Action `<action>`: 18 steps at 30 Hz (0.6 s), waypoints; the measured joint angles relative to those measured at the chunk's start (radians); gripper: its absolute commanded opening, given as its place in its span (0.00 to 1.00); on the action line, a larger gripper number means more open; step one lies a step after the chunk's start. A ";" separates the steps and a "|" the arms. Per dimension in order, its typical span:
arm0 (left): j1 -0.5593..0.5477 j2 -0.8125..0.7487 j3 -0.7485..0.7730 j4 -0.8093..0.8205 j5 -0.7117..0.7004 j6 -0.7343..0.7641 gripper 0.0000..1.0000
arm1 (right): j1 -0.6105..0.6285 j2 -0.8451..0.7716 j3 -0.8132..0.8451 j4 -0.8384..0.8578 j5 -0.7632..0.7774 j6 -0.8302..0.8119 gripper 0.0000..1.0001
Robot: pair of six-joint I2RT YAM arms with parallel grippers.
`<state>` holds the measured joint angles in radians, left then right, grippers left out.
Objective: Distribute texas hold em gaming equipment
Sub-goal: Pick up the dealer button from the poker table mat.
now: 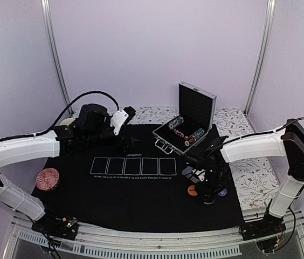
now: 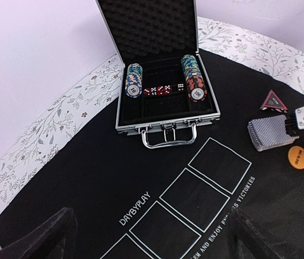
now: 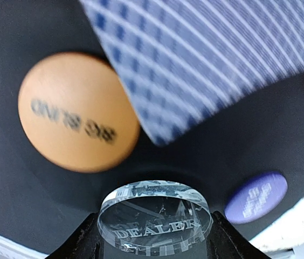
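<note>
Right pincer point(image 3: 154, 234) was set down over the clear dealer disc point(image 3: 154, 213). The disc lay flat on the black mat point(image 3: 206, 156), dead centre between the fingers point(image 3: 87, 240). Both dark pads appeared pressed against its rim, so a grip on it was judged made, though firmness could not be confirmed.

No long axis had to be considered, since the disc is round. Approach angle was judged uncritical, and a straight lift is likely all that's called for. The right arm was by far the nearer. Left pincer point(image 2: 149, 240) was held wide open and empty, well apart above the back of the mat, a little left of centre, facing the case point(image 2: 165, 121).

Materials:
- **Dealer disc:** transparent, glassy, thick, bevelled edge, "DEALER" engraved. The slick sides were judged a slip risk.
- **Orange disc** point(image 3: 76, 110): matte, flat, printed lettering, just beside the dealer disc.
- **Purple disc** point(image 3: 257, 197): same form, near on the other side.
- **Card stack** point(image 3: 206, 59): blue-and-white checked backs, just beyond the orange disc.
- **Triangle marker** point(image 2: 274, 101): black with red edge, past the cards.
- **Case:** aluminium with a foam-lined lid, open on the desk point(image 1: 249, 178). Striped chips point(image 2: 133, 80) were racked in it, with red dice point(image 2: 157, 90) between the rows.
</note>
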<state>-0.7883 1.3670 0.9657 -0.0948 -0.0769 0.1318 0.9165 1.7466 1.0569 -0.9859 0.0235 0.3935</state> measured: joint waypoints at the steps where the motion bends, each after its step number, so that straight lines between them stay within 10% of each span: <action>1: 0.000 0.000 0.000 0.000 0.000 0.000 0.98 | 0.000 -0.008 0.000 -0.014 0.002 0.004 0.41; 18: 0.000 -0.055 0.000 0.002 -0.073 -0.010 0.98 | 0.007 -0.116 0.357 -0.045 0.011 -0.054 0.33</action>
<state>-0.7883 1.3125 0.9657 -0.0925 -0.1497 0.1219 0.9237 1.6306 1.4136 -1.0306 0.0341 0.3397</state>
